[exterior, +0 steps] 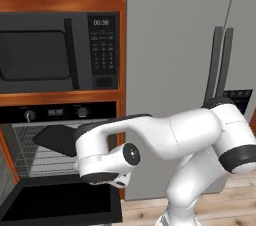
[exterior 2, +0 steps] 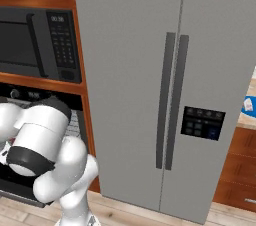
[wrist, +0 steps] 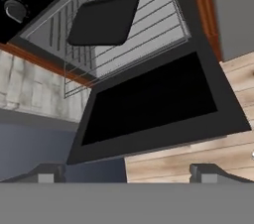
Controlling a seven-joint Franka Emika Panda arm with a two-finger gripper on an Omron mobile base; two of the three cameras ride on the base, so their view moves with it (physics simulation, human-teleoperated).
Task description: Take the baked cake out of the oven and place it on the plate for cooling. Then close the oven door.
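The oven door [wrist: 154,104] lies dropped open, the end effector [wrist: 126,173] above it with fingers wide apart and empty. On the oven [exterior: 55,112] rack at eleven o'clock sits a dark tray [wrist: 103,18]; the cake is probably there, unseen. Next: reach in toward it.

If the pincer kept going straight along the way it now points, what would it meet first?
Most likely the open oven door: the open pincer looks down onto its dark inner glass, with the dark tray on the wire rack farther along. Depth is unclear, so that is a judgement.
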